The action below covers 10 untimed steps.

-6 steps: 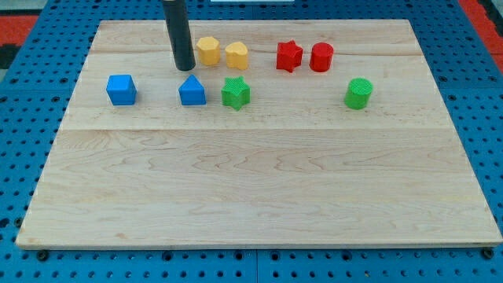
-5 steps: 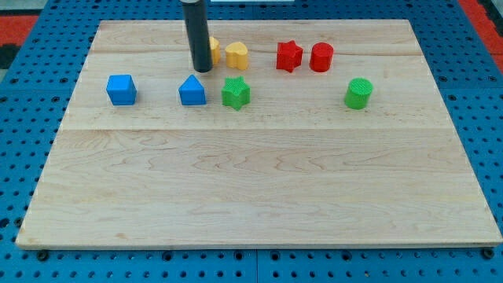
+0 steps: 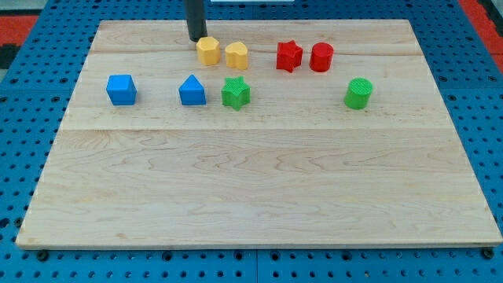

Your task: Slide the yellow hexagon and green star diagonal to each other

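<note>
Since the earlier frame my tip has swung around the yellow hexagon to its 11 o'clock, just touching. There are no jaws, only a bare rod. The green star sits at the hexagon's 5 o'clock, already roughly diagonal, so any push should be short and gentle. The wooden board lies on blue pegboard.

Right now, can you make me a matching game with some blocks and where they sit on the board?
Things:
1. blue cube
2. green cylinder
3. yellow hexagon
4. red star

Places:
A. right beside my tip
B. farthest to the view's left
C. farthest to the view's right
D. just left of the red cylinder

Pairs: 1-B, 2-C, 3-A, 4-D
</note>
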Motion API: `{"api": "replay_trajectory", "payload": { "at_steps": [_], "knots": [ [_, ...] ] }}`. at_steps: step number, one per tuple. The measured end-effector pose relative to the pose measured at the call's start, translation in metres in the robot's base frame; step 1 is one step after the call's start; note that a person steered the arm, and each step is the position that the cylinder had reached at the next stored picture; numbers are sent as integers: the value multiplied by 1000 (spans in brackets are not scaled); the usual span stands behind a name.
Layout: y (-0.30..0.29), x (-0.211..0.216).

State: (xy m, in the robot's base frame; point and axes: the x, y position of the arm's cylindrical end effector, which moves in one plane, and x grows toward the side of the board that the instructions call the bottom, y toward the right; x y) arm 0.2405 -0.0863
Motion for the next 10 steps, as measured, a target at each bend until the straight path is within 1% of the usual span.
{"api": "replay_trajectory", "payload": {
  "at_steps": [1, 2, 3, 4, 5, 7, 8, 9, 10],
  "knots": [
    [18, 20],
    [18, 25],
    [18, 9],
    [-4, -7],
    [-30, 7],
    [-34, 77],
    [-25, 97],
    [32, 98],
    [38, 101]
  ]
}}
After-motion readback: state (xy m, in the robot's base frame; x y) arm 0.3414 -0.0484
